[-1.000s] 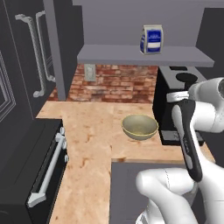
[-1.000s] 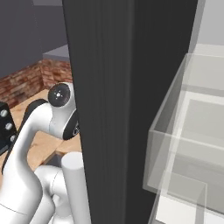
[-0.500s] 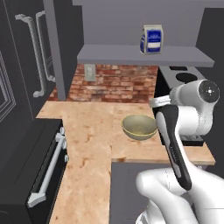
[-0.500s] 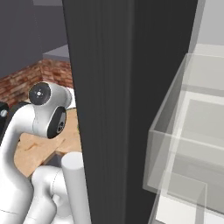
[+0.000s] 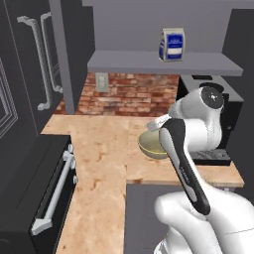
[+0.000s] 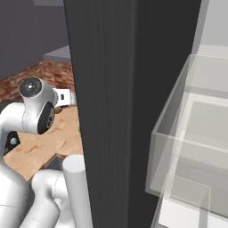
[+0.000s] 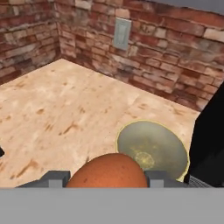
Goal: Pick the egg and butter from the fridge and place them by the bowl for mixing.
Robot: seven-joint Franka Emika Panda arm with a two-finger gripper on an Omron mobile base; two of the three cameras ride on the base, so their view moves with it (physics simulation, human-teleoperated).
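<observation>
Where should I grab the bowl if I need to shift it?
Take the bowl by its rim, coming from above with one pincer finger inside: it sits upright and is too wide to span. The pincer holds the egg, so set that down first.

One egg (image 7: pixel 108 171) is showing, one bowl (image 7: pixel 152 149) is sitting on the bench (image 5: pixel 99 149), one blue-and-white carton (image 5: pixel 172 44) is standing on the shelf (image 5: pixel 149 63), and one wall outlet (image 7: pixel 122 33) is showing.

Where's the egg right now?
In the hand view, the egg sits between the hand's fingertips at the bottom, above the wooden counter, with the bowl just beyond it near the brick wall.
</observation>
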